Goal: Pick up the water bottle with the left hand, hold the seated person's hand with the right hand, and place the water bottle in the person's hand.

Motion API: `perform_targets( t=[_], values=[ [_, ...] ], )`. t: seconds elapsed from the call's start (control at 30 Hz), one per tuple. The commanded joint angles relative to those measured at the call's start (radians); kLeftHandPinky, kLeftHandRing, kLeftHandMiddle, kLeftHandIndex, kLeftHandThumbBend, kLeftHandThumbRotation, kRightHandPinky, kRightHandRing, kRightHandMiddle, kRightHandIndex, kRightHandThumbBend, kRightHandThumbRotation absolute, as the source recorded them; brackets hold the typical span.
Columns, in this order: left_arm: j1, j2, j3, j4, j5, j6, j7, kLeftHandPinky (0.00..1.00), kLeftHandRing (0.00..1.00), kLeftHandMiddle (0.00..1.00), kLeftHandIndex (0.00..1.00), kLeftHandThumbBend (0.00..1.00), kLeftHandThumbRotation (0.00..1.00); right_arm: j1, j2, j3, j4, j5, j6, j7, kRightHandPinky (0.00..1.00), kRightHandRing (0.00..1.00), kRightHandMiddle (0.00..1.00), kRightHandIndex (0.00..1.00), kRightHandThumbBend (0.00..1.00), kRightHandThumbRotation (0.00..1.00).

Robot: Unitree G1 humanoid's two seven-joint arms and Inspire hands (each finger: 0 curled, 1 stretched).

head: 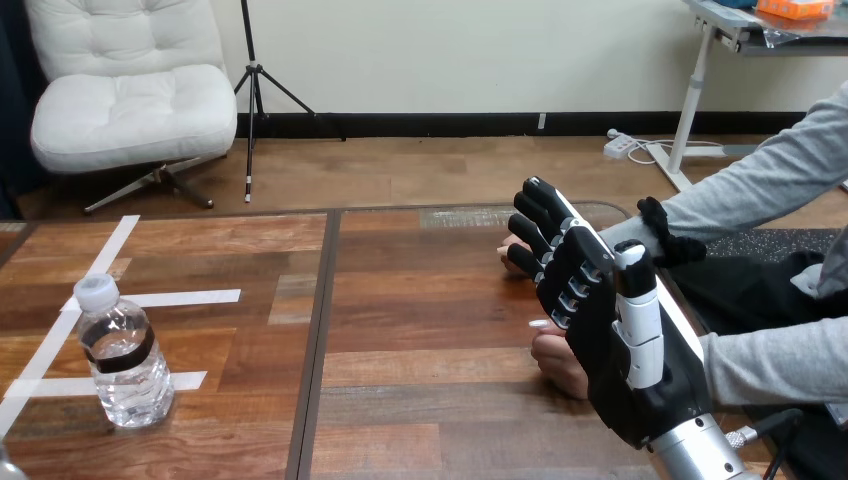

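A clear water bottle (pixel 122 352) with a white cap and a dark band stands upright on the table at the left, among white tape marks. My right hand (pixel 615 345) is raised at the right with its fingers straight and open, its palm towards me. Behind it the person's two hands rest on the table: the farther hand (pixel 514 258) shows past my fingertips and the nearer hand (pixel 557 362) shows beside my palm. I cannot tell whether my hand touches either one. Nothing is held in my right hand.
White tape strips (pixel 150 298) mark the table's left part around the bottle. A dark seam (pixel 318 340) runs front to back between the two table boards. The person's grey sleeves (pixel 760 180) come in from the right edge.
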Motion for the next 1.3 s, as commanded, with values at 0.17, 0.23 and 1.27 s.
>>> perform_targets(
  t=[0.17,0.23,1.27],
  values=[
    [-0.051,-0.025,-0.053,0.012,0.007,0.008,-0.002,1.00,1.00,1.00,0.95,0.95,1.00,-0.040,0.002,-0.005,-0.019,0.009,-0.007,0.003,1.00,1.00,0.99,0.97,0.83,1.00],
    [-0.051,-0.027,-0.056,0.012,0.004,0.008,-0.007,1.00,1.00,1.00,0.96,0.95,1.00,-0.040,0.001,-0.005,-0.019,0.011,-0.006,0.005,1.00,1.00,0.99,0.97,0.82,1.00],
    [-0.009,-0.029,-0.066,-0.022,-0.017,0.032,-0.029,1.00,1.00,1.00,1.00,0.96,0.26,-0.032,-0.006,-0.006,-0.028,0.007,-0.007,0.008,1.00,1.00,0.99,0.96,0.83,1.00]
  ],
)
